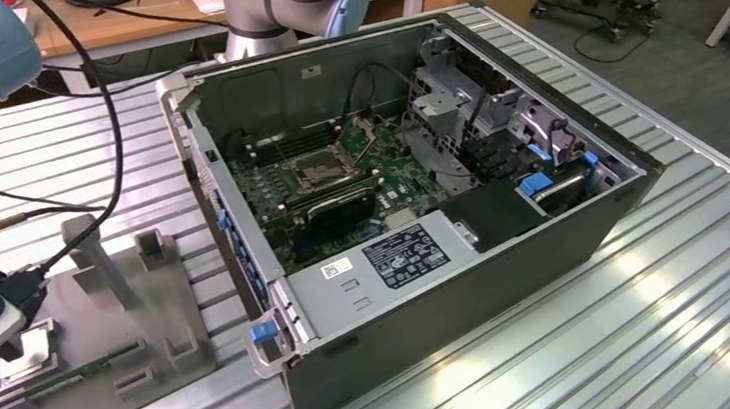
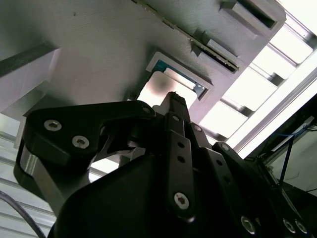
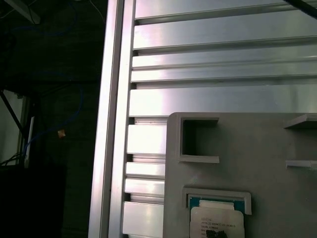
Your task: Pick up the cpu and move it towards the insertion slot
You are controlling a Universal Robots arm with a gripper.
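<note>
Now I'm hovering the claw (image 1: 10, 349) over the cpu (image 3: 217, 224).
It's lying in a tray (image 3: 247, 153); the claw is fully shut.

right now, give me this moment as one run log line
gripper: over cpu | cpu: in grey fixture pocket, not lifted | insertion slot: inside open case

Cpu half covered, gripper cropped

In the second wrist view the gripper (image 2: 174, 101) hides the near part of the cpu (image 2: 157, 90), which lies in a recess at the edge of the grey fixture plate (image 2: 99, 44). In the first wrist view the picture's edge cuts the cpu off. In the exterior view's left the gripper is cropped and overlaps the cpu. The insertion slot (image 1: 315, 176) in the computer case (image 1: 507, 281) is too small to make out its lever.
</note>
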